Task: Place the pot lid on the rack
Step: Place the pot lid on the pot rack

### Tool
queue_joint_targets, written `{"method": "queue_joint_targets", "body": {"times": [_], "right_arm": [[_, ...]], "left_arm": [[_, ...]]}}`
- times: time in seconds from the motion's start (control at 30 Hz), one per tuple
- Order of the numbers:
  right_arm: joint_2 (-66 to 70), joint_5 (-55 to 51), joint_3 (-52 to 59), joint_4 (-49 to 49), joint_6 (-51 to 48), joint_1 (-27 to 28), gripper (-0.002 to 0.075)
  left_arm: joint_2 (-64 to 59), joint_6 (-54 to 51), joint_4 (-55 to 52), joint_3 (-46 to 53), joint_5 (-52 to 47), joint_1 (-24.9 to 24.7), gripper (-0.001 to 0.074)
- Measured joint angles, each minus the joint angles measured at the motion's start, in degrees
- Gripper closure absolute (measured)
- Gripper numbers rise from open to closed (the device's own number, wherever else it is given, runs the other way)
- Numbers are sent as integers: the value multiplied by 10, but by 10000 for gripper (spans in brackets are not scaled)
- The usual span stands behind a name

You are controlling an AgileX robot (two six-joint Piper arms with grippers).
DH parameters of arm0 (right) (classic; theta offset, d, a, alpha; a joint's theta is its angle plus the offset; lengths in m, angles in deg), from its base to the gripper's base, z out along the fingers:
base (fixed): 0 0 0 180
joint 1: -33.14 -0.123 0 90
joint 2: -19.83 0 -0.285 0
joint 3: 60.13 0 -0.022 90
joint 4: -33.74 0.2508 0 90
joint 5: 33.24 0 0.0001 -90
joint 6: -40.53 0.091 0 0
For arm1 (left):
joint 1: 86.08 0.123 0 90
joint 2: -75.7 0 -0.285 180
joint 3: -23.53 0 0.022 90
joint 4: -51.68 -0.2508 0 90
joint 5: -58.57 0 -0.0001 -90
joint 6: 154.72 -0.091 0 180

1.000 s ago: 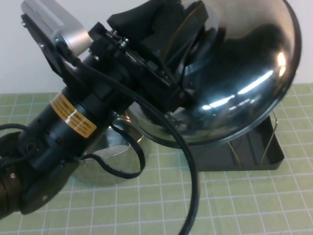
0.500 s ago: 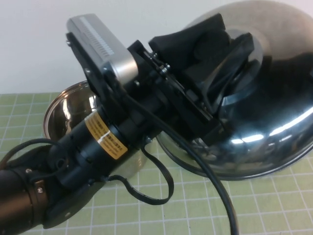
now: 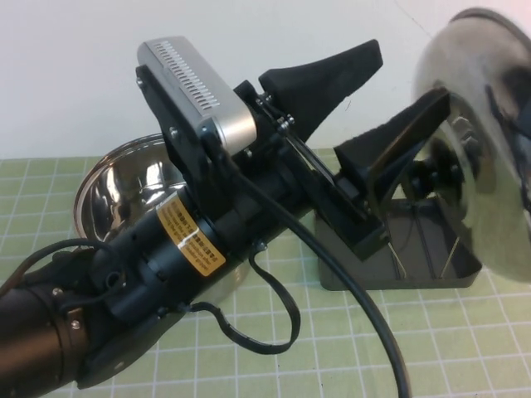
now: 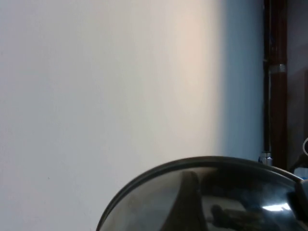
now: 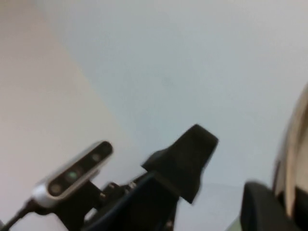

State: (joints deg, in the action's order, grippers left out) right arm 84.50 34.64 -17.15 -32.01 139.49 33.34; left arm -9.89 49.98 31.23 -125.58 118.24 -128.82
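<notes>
Pot lid [image 3: 485,141] upright over rack [image 3: 423,249]; left tool [image 3: 397,104] wide open beside lid; right tool unseen.

The left arm's black gripper [image 3: 398,91] is up in the air with its fingers spread wide, right next to the round shiny stainless-steel pot lid [image 3: 481,141], which is tipped up on edge over the dark grey plastic rack [image 3: 398,253] with wire loops. The open steel pot [image 3: 124,178] sits behind the arm on the green checked mat [image 3: 465,348].
</notes>
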Motion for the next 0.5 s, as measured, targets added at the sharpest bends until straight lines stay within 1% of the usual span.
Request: {"method": "queue_joint_targets", "body": {"times": [0.07,0.13,0.23,0.3,0.33,0.4,0.43,0.5], "right_arm": [[1,-10,0,9,-27,0,696],[2,-9,0,28,-48,0,698],[13,-8,-3,53,-78,0,698],[32,-8,-13,62,-95,0,698],[41,-10,-19,64,-101,0,698],[70,-11,-35,71,-126,0,699],[86,-13,-43,77,-136,0,699],[122,-13,-63,85,-148,0,699]], "left_arm": [[4,0,-5,0,-2,0,202],[17,0,-10,0,-30,0,182],[51,-9,-15,0,-109,0,172],[75,-16,-16,0,-165,0,183],[90,-17,-16,0,-203,0,204],[123,-17,-16,0,-284,0,274],[139,-14,-16,0,-325,0,332],[166,-6,-16,0,-400,0,481]]}}
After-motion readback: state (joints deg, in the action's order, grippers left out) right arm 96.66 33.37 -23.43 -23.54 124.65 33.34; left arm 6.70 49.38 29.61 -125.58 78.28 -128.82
